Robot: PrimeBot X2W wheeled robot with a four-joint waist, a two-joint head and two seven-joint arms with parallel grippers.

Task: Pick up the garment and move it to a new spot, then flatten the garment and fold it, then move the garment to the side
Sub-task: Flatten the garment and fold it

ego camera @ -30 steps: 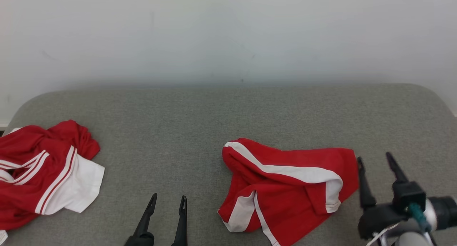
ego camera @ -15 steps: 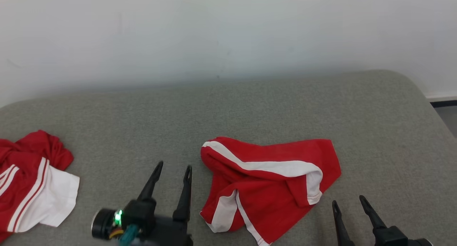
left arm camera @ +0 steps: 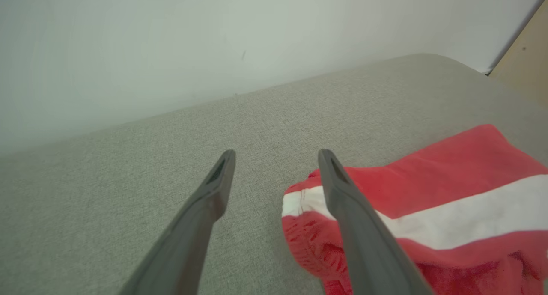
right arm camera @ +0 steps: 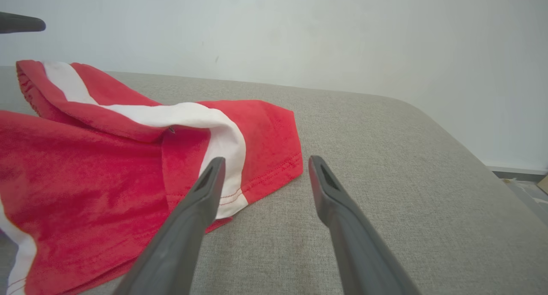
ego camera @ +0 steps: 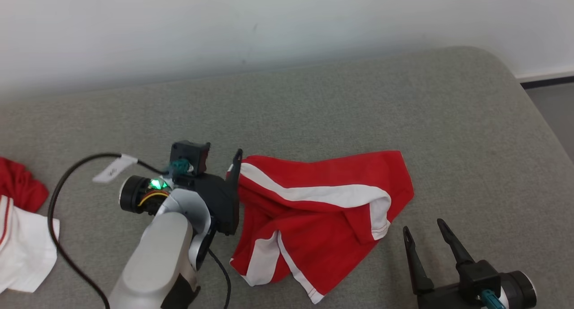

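Beside the left claw (left arm camera: 277, 154), crumpled garment (left arm camera: 449, 166)

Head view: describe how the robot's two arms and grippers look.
The left gripper and right gripper each have two long, tapered dark fingers on a black body. The left forearm is a pale grey shell with a green light at the wrist, a teal connector and a black cable carrying a white tag. The right wrist has a teal plug too.

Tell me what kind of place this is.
Likely an indoor test room, perhaps a lab: a grey fabric-covered surface set against a bare white wall, with a crumpled red-and-white garment on it and a second garment at its left end.
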